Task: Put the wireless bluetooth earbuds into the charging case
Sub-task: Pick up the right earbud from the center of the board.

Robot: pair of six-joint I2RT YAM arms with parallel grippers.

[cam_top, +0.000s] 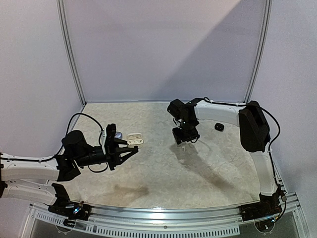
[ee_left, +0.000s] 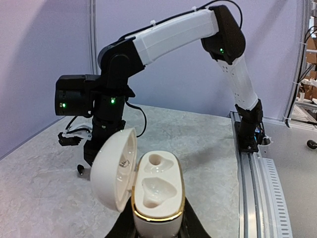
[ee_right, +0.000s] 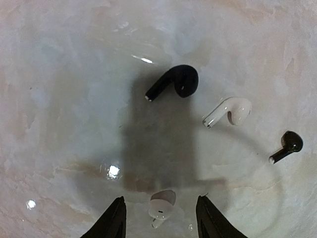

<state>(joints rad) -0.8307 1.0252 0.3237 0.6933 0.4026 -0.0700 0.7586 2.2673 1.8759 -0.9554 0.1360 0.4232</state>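
My left gripper point(cam_top: 130, 148) is shut on a white charging case point(cam_top: 134, 139) and holds it well above the table. In the left wrist view the case point(ee_left: 157, 191) has a gold rim, its lid point(ee_left: 113, 168) is swung open to the left, and both sockets are empty. My right gripper point(cam_top: 184, 137) points down at the table's middle. In the right wrist view it point(ee_right: 161, 223) is open, with a pale silvery-white earbud point(ee_right: 162, 205) lying between its fingers. Beyond lie a black earbud point(ee_right: 176, 82), a white earbud point(ee_right: 230, 111) and a smaller black earbud point(ee_right: 286, 146).
A grey case point(cam_top: 119, 134) lies just behind the left gripper. A small black case point(cam_top: 219, 127) lies right of the right gripper. The right arm point(ee_left: 163, 37) is beyond the held case. A metal rail point(cam_top: 163, 210) runs along the near edge.
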